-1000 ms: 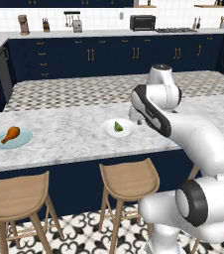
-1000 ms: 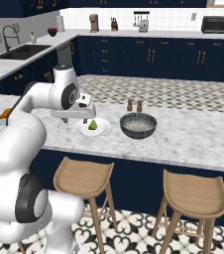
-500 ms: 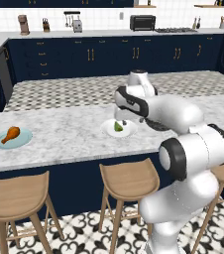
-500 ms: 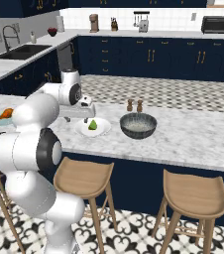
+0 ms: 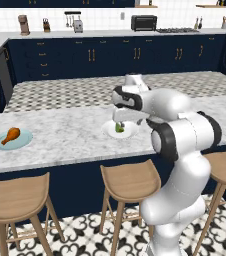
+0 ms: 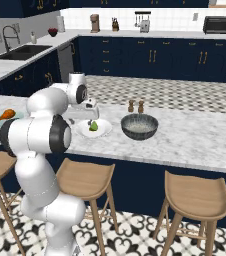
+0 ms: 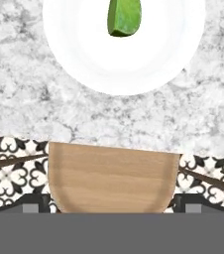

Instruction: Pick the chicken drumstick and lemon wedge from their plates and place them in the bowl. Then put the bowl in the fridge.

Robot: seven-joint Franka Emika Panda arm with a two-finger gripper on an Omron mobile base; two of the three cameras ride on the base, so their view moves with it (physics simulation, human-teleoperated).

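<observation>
End effector (image 6: 88, 120) is wide open, gripping nothing, hanging just short of the white plate (image 6: 101, 131) on the marble worktop (image 6: 195, 142). Lemon (image 7: 124, 17) sits on that plate. Bowl (image 6: 140, 126) is just beside the plate, on the far side from the blue plate (image 5: 20, 142) carrying the drumstick (image 5: 10, 135), well apart from the white one.

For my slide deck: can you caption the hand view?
Looking down past open fingers at the lemon wedge on its white plate, marble counter edge and a wooden stool below.
</observation>
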